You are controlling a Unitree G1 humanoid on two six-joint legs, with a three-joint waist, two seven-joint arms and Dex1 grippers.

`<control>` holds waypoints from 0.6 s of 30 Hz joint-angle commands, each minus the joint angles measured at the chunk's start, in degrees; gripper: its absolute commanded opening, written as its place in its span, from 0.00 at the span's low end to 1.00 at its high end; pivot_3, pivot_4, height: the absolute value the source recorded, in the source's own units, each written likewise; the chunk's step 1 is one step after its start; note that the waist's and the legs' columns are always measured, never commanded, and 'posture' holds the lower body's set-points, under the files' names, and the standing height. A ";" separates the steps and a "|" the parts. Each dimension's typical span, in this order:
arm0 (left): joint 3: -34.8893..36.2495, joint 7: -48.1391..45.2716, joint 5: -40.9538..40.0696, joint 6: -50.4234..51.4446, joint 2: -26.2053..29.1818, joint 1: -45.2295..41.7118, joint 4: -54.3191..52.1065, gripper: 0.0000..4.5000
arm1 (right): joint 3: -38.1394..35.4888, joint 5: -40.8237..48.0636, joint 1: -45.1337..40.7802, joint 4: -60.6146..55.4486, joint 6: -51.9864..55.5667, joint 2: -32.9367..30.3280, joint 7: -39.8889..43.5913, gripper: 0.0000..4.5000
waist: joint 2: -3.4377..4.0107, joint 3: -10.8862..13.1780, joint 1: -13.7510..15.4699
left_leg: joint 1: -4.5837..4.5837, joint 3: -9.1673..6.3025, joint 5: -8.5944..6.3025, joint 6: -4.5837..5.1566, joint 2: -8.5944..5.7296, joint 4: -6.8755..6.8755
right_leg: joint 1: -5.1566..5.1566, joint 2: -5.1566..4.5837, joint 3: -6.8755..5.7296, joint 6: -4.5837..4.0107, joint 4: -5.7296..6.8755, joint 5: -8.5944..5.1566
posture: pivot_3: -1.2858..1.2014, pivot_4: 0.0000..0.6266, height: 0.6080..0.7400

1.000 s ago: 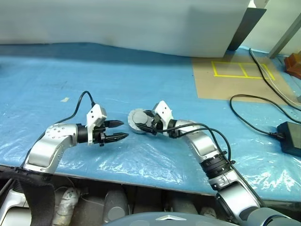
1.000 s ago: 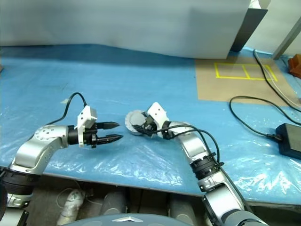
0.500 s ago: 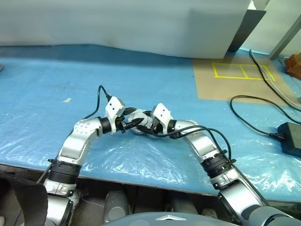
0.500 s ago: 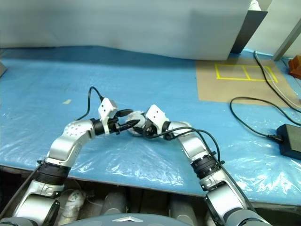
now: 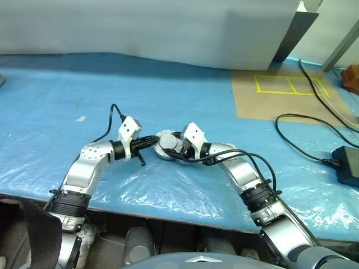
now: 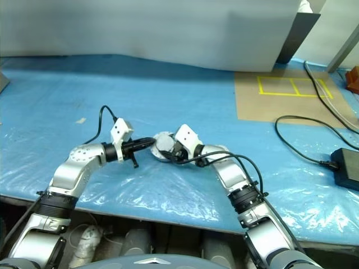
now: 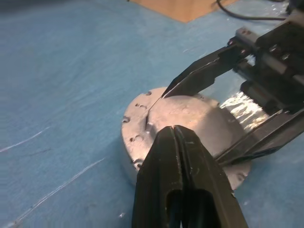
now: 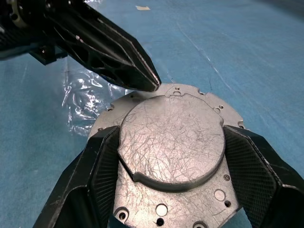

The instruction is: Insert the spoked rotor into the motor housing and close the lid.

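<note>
Your right jaws [image 8: 171,156] straddle the silver-grey motor housing [image 8: 175,142] on the blue-covered surface [image 5: 67,95], gripping its raised centre, while your left jaws [image 7: 173,130], pinched shut and empty, touch its rim; it looks heavy, rigid, slippery metal, so hold by the sides.

The motor housing [image 8: 171,142] is grey metal, dull and full of fine scratches. The fingers [image 8: 107,45] are matt black plastic. The table cover [image 5: 67,101] is blue, with shiny crinkly clear plastic [image 5: 162,188] on it.
</note>
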 commanded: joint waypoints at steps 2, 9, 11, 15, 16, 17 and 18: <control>-1.92 1.95 5.02 -4.89 -0.07 -0.93 4.04 0.01 | 0.55 -2.94 2.46 4.87 4.11 -1.15 -1.71 0.70 | 0.01 -0.02 0.02 | 0.01 0.00 -0.01 0.02 0.00 0.00 | 0.03 -0.01 0.00 0.01 0.00 0.00 | 0.52 0.24 1.00; -3.20 -0.59 5.10 -5.26 0.05 0.32 3.37 0.01 | 0.55 -3.24 2.11 3.16 3.58 -1.28 -1.97 0.70 | 0.08 -0.10 0.02 | 0.04 0.00 -0.08 0.13 0.01 -0.07 | 0.00 -0.03 0.03 0.26 -0.02 -0.15 | 0.52 0.24 1.00; -3.31 -0.76 5.24 -5.22 0.01 0.29 3.47 0.01 | 0.77 -4.05 1.73 2.91 2.71 -1.21 -2.79 0.70 | 0.09 -0.11 0.02 | 0.03 0.00 -0.08 0.14 0.01 -0.10 | -0.02 -0.03 0.03 0.25 -0.05 -0.15 | 0.52 0.24 1.00; -3.55 -1.52 5.23 -5.13 -0.09 0.09 3.72 0.00 | 0.14 -3.04 1.13 -0.83 0.02 -1.80 -0.94 0.96 | 0.10 -0.10 0.12 | -0.13 0.01 -0.07 0.12 0.01 -0.17 | -0.24 -0.04 0.06 0.25 -0.07 -0.15 | 0.52 0.24 1.00; -3.61 -1.58 5.35 -5.20 -0.12 0.05 3.82 0.00 | 0.22 -2.75 1.08 -1.51 0.25 -2.11 -0.15 1.00 | 0.10 -0.10 0.15 | -0.21 0.01 -0.07 0.11 0.01 -0.18 | -0.31 -0.05 0.06 0.18 -0.08 -0.11 | 0.52 0.24 1.00; -3.76 -1.90 5.38 -5.14 -0.11 0.04 3.85 0.00 | 0.25 -2.58 0.96 -2.49 0.82 -2.48 0.33 1.00 | 0.10 -0.10 0.15 | -0.31 0.02 -0.01 0.02 0.01 -0.18 | -0.38 -0.05 0.06 0.07 -0.08 -0.04 | 0.52 0.24 1.00; -3.88 -2.17 5.31 -5.00 -0.16 0.14 3.62 0.00 | -0.11 -2.30 0.67 -3.72 1.53 -2.94 0.63 1.00 | 0.11 -0.10 0.16 | -0.38 0.02 0.00 0.00 0.01 -0.17 | -0.43 -0.05 0.06 0.08 -0.09 -0.06 | 0.52 0.24 1.00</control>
